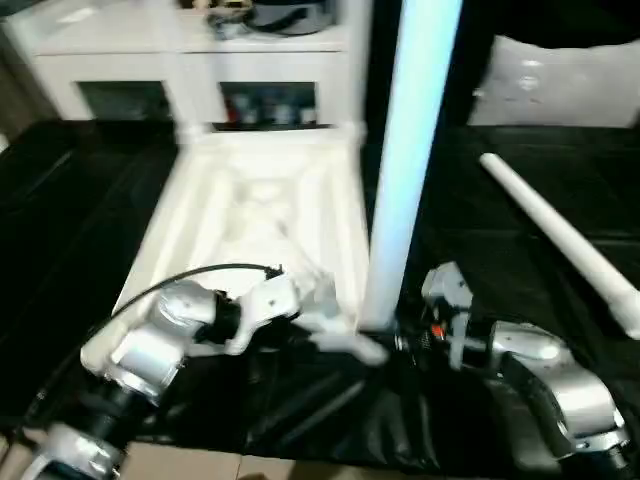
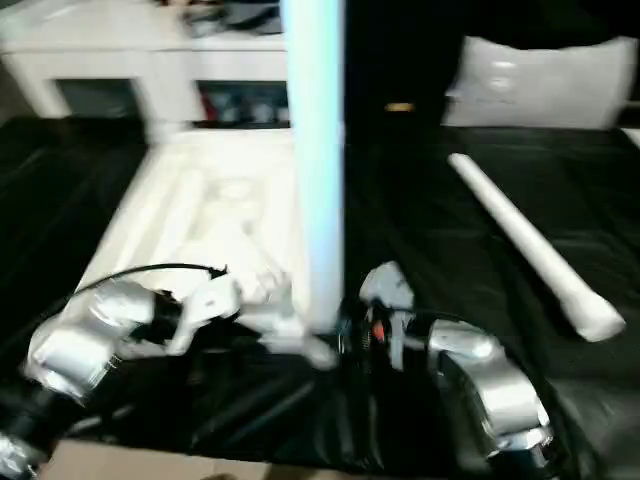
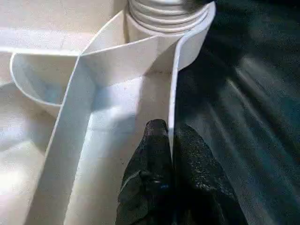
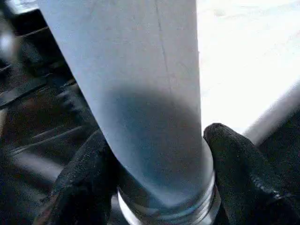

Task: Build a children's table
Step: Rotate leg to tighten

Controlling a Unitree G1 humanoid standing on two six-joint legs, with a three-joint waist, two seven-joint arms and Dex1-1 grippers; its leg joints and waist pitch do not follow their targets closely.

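The white table top [image 1: 255, 215] lies upside down on a black sheet [image 1: 80, 210]. Its rim points up. The near corner on the robot's right side has a round socket, and 1 long white leg [image 1: 405, 150] stands straight up in it. In the left wrist view you can see the leg's ribbed end [image 3: 164, 14] sitting in that socket.

The left gripper [image 3: 171, 154] is pressed together on the thin rim of the table top [image 3: 174, 89], close to that corner. 1 black finger [image 3: 152, 159] is inside the rim and the other is outside.

The right gripper [image 4: 159, 164] is at the bottom of the standing leg [image 4: 136, 70]. Its 2 black fingers [image 4: 239, 168] sit on both sides of the leg, right by the ribbed end, and they hug it.

Another white leg [image 2: 525, 245] lies flat on the black sheet, off to the robot's right, well apart from the table top.

Behind the table top stands a white cabinet [image 1: 190, 60] with glass doors. A grey-white panel [image 2: 540, 85] sits at the back on the right.
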